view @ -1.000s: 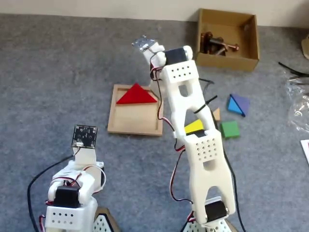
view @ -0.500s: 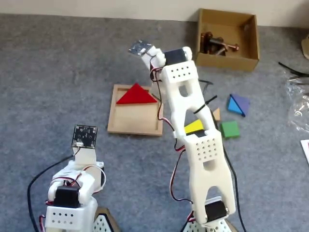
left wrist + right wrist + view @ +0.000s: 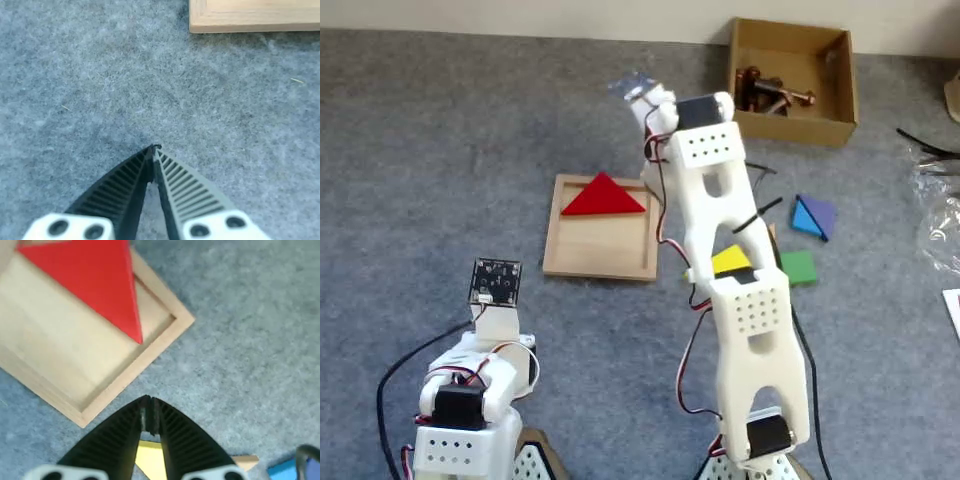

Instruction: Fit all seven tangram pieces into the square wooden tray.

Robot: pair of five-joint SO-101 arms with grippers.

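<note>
Grey felt covers the table. The square wooden tray lies flat on it, with a red triangular piece inside against its far rim. Right of the tray, the right arm's white links hide part of a yellow piece and nearly all of a tan wooden piece, whose shape cannot be made out. Farther right of the tray lie a green square piece and a blue triangle overlapping a purple piece, which is partly covered. The right gripper hangs over the felt beside the tray's far right corner, fingers together and empty. The left gripper, fingers pressed together on nothing, sits over bare felt on the tray's near side, apart from it.
</note>
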